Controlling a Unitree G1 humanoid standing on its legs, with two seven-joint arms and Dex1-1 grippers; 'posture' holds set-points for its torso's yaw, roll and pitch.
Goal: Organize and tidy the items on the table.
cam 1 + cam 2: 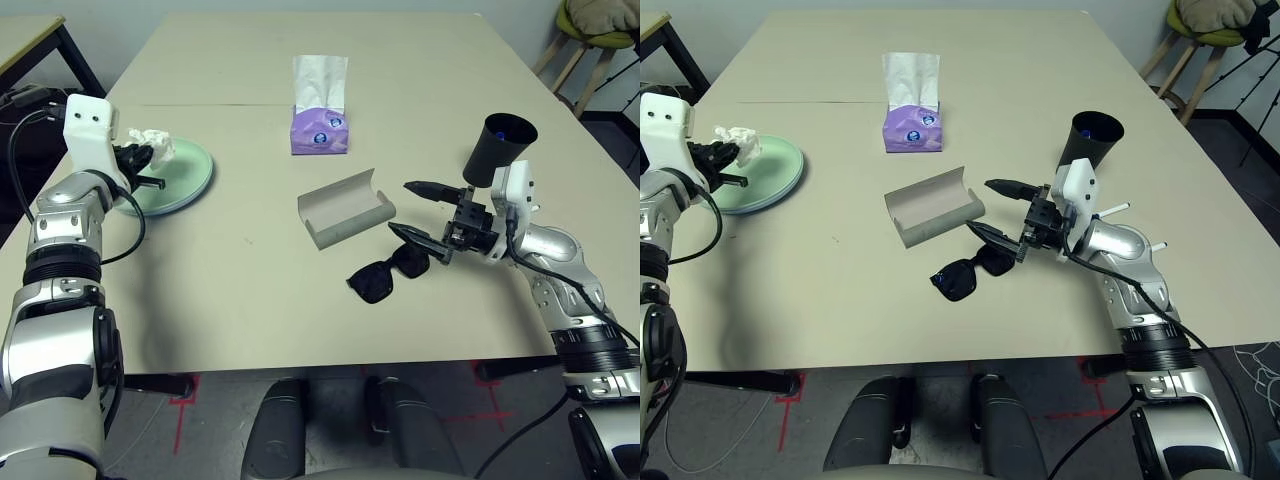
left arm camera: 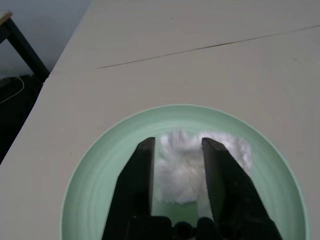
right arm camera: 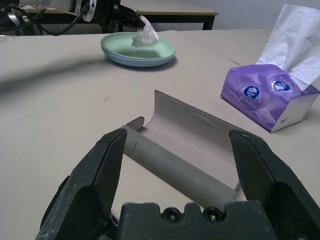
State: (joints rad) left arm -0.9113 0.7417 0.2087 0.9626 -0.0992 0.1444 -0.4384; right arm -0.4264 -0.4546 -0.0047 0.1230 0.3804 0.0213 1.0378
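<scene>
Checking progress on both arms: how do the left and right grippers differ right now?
The left gripper is over the pale green plate with the crumpled white tissue between its fingers; the right gripper is open, empty, facing the open glasses case, by the sunglasses. Both have black fingers.

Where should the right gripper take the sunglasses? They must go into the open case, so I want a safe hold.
Probably the bridge of the black sunglasses, coming from above: they lie flat on the table, beside the open grey glasses case. The open right gripper hovers just above them.
</scene>
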